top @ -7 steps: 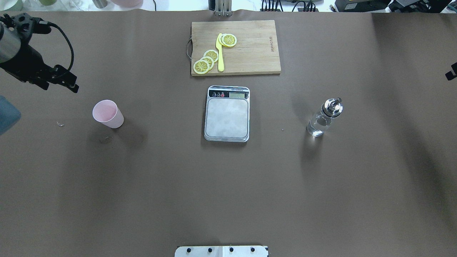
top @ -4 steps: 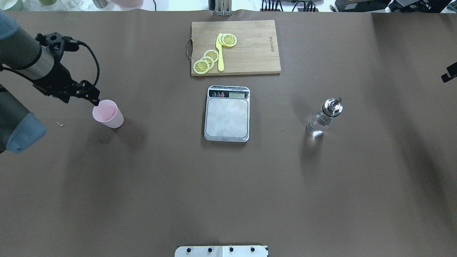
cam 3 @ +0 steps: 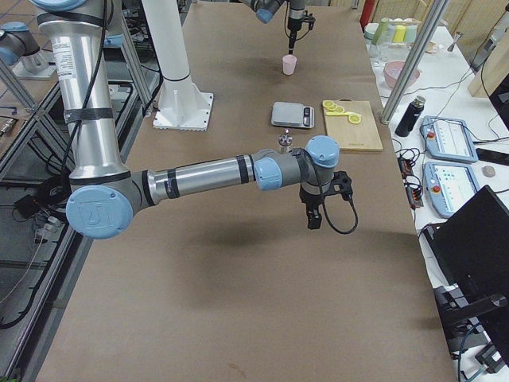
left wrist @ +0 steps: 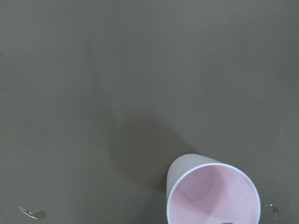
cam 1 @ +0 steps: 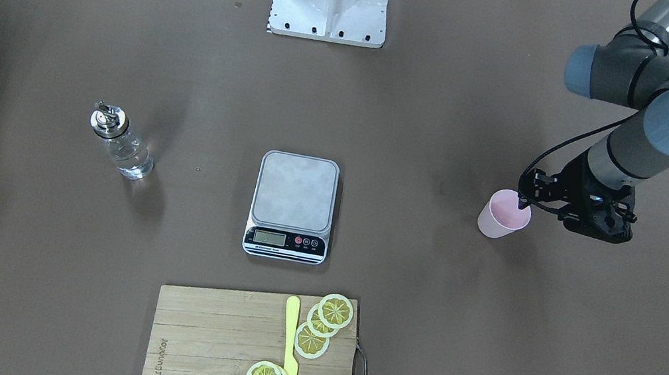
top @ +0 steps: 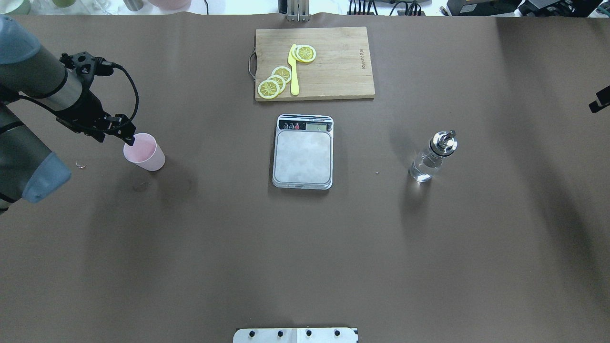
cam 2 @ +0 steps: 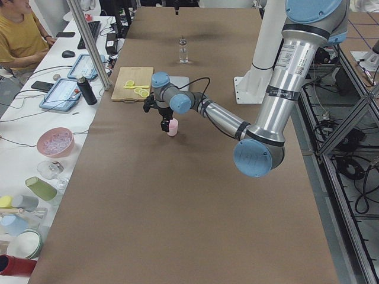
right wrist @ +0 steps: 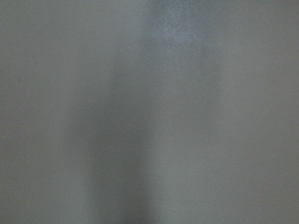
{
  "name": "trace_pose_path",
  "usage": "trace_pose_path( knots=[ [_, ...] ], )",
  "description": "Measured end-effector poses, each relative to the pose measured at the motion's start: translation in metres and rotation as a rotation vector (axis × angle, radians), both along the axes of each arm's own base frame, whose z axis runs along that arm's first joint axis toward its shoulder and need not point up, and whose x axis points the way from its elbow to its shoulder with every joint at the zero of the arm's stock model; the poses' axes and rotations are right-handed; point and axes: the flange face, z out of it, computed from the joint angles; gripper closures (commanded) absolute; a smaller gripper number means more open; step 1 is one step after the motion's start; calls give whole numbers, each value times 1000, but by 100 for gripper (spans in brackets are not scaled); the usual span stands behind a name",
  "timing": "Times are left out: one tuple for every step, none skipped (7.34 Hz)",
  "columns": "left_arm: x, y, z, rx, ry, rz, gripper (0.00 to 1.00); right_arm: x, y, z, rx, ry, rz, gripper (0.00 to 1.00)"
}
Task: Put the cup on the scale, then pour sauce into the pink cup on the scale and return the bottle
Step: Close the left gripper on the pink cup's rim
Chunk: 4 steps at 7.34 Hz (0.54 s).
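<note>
Pink cup [top: 144, 151] has been reached at its rim by the left gripper [top: 129, 140] within the last second. Finger spread is wide; whether it is changing cannot be told. Grasp judged imminent.

A long table [top: 305, 267] covered in matte brown paper fills the middle of the room, with soft, broad shadows lying across it under even light. Along one side runs a white bench [cam 2: 18, 177] crowded with tablets [cam 2: 59, 94] and a pink bowl [cam 2: 55, 142]; an aluminium post [cam 2: 89, 44] rises at its edge. Cables [cam 2: 355, 171] trail over the floor [cam 2: 361, 260] opposite
</note>
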Motion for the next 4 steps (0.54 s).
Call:
trace_pose_path(
  knots=[
    [3, -3, -2, -15, 2, -13, 31, 0, 0, 1, -2, 0, 0, 0],
    [8, -5, -4, -36, 4, -31, 31, 0, 0, 1, -3, 0, 0, 0],
    [12, -6, -5, -48, 5, -37, 33, 0, 1, 2, -3, 1, 0, 0],
    [15, -7, -5, -54, 5, -40, 35, 0, 1, 2, -3, 1, 0, 0]
  ],
)
